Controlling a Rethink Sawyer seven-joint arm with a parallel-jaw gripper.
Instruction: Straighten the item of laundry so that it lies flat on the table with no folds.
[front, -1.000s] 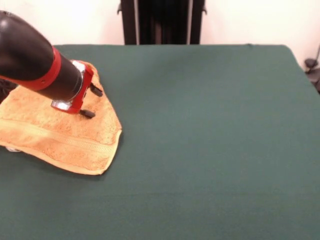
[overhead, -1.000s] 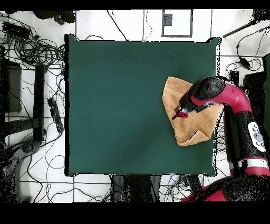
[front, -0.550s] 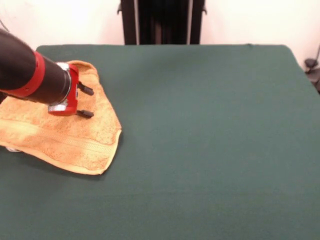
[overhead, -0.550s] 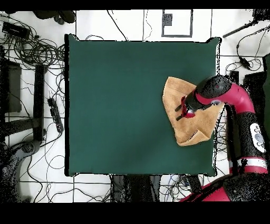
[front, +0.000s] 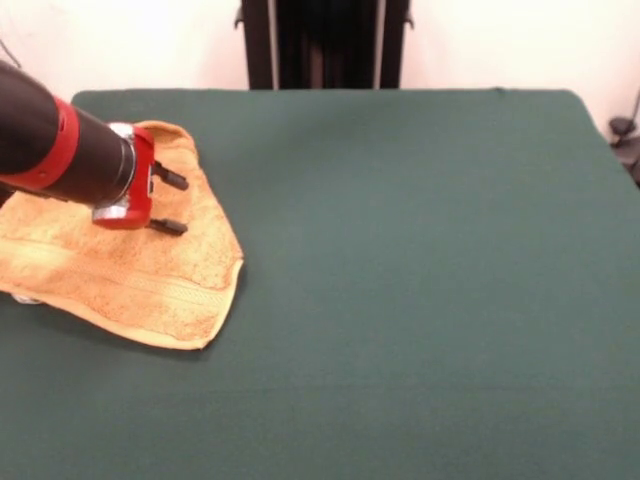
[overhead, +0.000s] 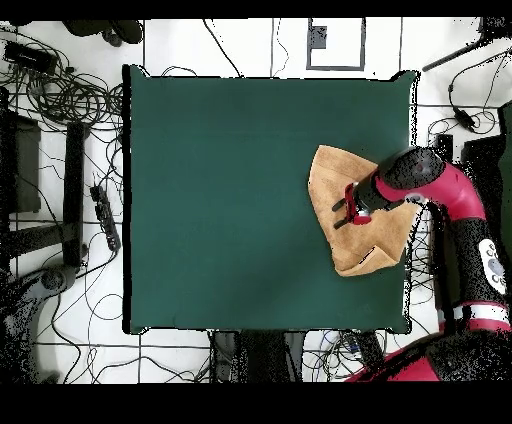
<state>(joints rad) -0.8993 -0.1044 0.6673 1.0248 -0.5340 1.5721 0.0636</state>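
- The orange towel (front: 130, 270) lies at the left edge of the front view, rumpled, one corner folded over, on the green table (front: 420, 260).
- The gripper (front: 172, 203) hangs over the towel's upper part, its two black fingers (front: 170, 180) spread apart with nothing between them.
- In the overhead view the towel (overhead: 345, 235) sits near the table's right edge.

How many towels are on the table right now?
1. A single orange towel lies near one side edge of the green table, partly under the open pincer hovering above it. Its shape is uneven, so part may be folded under.
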